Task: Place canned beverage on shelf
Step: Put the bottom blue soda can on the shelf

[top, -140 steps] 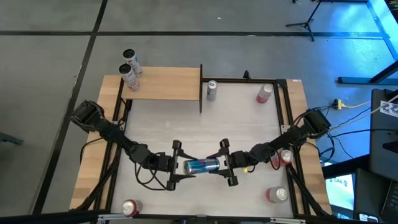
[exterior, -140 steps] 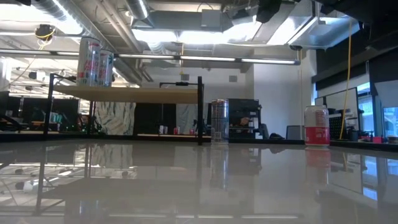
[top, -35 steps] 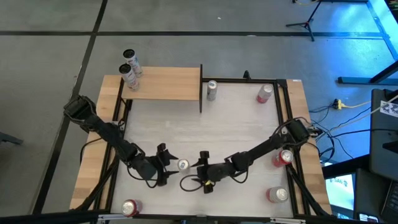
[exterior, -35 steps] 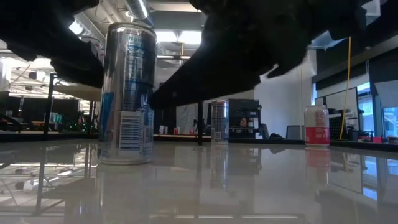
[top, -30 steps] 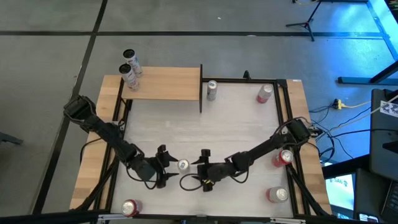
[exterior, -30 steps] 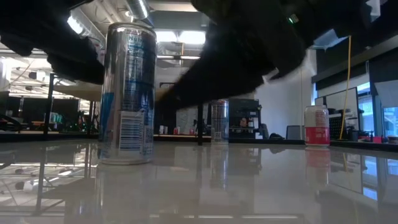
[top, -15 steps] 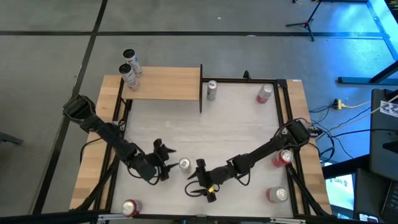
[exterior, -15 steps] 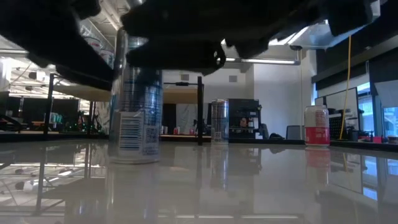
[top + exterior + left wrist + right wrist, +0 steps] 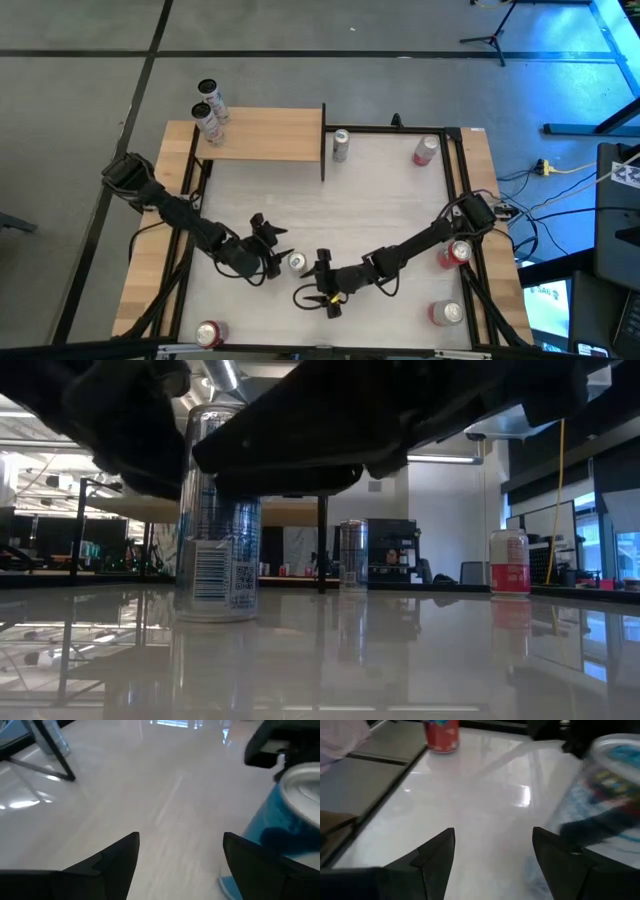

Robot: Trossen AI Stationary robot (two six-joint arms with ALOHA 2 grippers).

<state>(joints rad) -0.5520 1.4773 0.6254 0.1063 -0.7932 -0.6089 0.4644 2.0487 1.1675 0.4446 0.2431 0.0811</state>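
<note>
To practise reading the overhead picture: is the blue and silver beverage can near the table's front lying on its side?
No, the blue and silver can stands upright on the white tabletop, showing its round top.

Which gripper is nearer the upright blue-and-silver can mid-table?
Left, marginally. The left gripper sits just beside the blue-and-silver can, on its shelf-ward left side, fingers open. The right gripper sits just off the can's other side, toward the table's front edge, also open. Neither holds it.
</note>
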